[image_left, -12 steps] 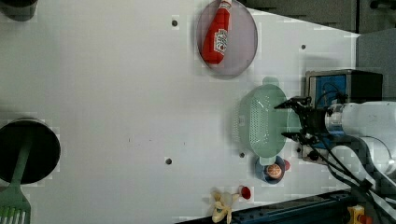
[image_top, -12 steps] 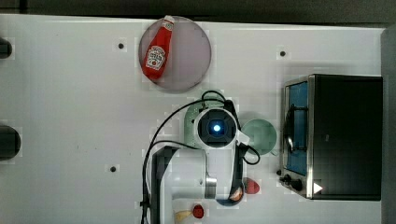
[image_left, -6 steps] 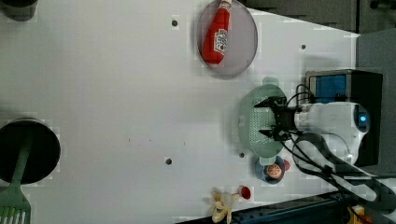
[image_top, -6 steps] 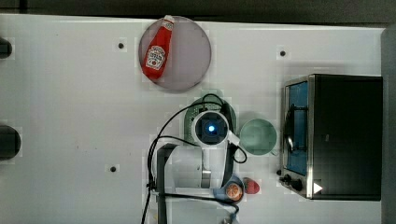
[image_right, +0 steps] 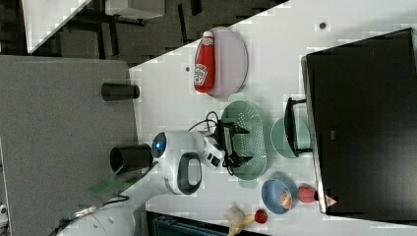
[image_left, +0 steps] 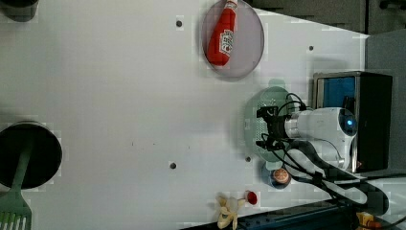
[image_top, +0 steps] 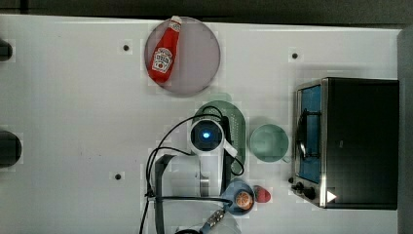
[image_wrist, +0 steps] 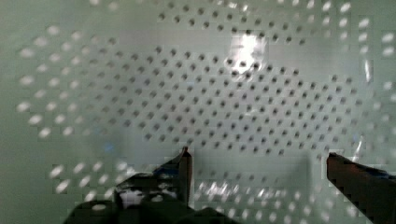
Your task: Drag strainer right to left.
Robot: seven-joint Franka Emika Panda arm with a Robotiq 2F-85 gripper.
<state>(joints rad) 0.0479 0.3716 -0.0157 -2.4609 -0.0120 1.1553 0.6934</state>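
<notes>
Strainer (image_right: pixel 251 139) taken as the landmark: pale mint-green oval colander with a hole grid, lying on the white table (image_top: pixel 73 122), rim tab (image_left: pixel 276 84) pointing toward the grey plate (image_top: pixel 197 56). Plate lies just beside that tab end; I cannot tell whether rim and tab touch. Red ketchup bottle (image_top: pixel 163 51) lies on its side on the plate, on the half away from the strainer's long axis in the top view.

Gripper (image_right: pixel 241 143) sits over the strainer's bowl, fingers spread wide, nothing between them. In the right view both dark fingers (image_right: pixel 239 130) reach in over the perforated floor. Wrist view: the hole grid (image_wrist: pixel 243 107) lies close behind the two fingertips (image_wrist: pixel 183 161), which stand well apart. Tips appear to be at or just above the floor; contact not confirmed, since the wrist view is blurred.

Green round cup (image_top: pixel 269 143) stands just beside the strainer on the top view's right, between strainer and the black toaster oven (image_top: pixel 358 141). Blue bowl (image_right: pixel 276 195) holding an orange item lies near the strainer's end opposite the tab, with a small red object (image_right: pixel 306 193) beside it. Banana (image_left: pixel 226 211) lies further from the strainer, at the table edge. Dark pot (image_left: pixel 28 154) with a green spatula (image_left: pixel 14 201) stands well apart from the strainer, at the left view's far left.
</notes>
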